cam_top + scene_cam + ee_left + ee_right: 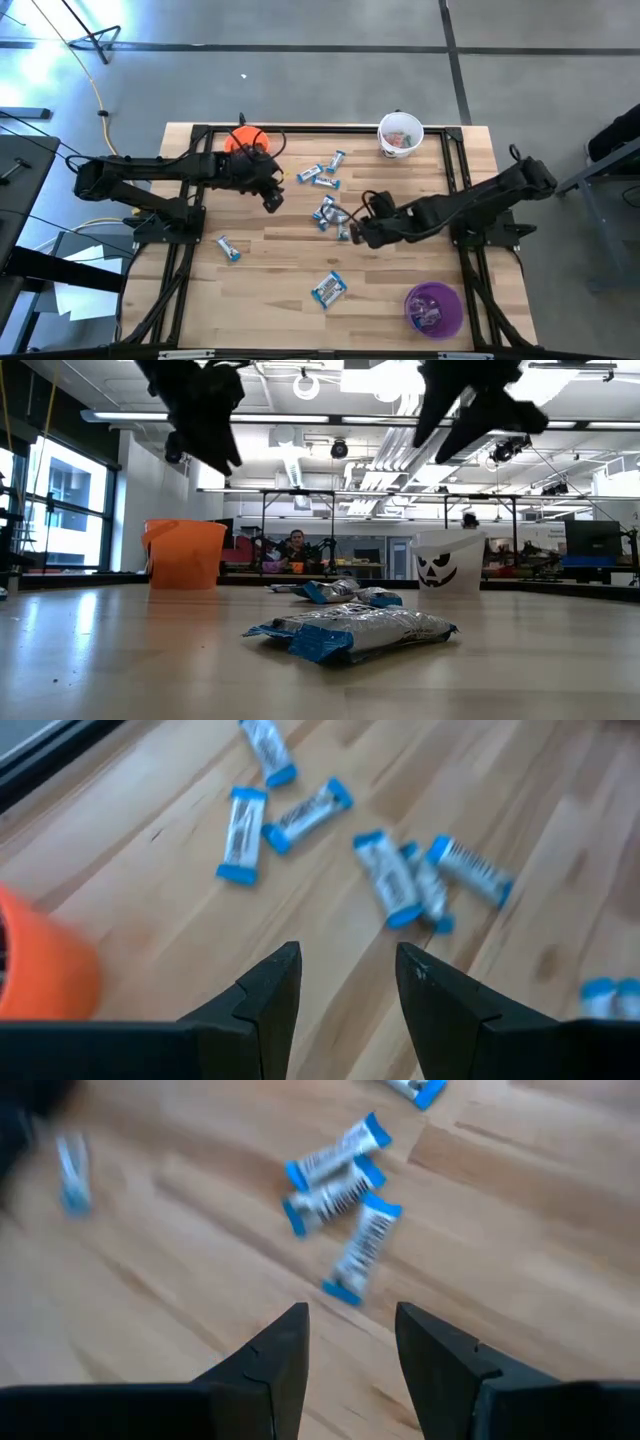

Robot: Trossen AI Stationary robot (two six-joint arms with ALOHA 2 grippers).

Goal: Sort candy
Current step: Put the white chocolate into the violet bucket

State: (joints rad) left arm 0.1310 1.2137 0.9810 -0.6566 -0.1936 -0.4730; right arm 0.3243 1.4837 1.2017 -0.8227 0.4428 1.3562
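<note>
I see a pale wooden worktop (290, 300) from above, with small blue-and-white wrapped candy pieces (330, 214) scattered across it: three toward the far side, a cluster of three near the middle, one lone piece toward the left side and one larger packet (328, 288) nearer the front edge. My left gripper (273, 199) hangs above the worktop just in front of the orange plastic cup (243, 139) at the far left, its dark fingers (272, 982) spread apart with nothing between them; its wrist camera looks down on the candy ahead of it. My right gripper (362, 230) hovers right beside the middle cluster, its fingers (280, 1348) also parted and empty, with three wrapped pieces lying on the wood just beyond the tips. A white cup with a jack-o'-lantern face (447, 563) stands at the far right with some candy inside, and a purple cup (434, 309) holding wrapped pieces sits near the front right corner. From worktop level the large packet lies closest, and a person (295, 545) sits far off in the room behind.
</note>
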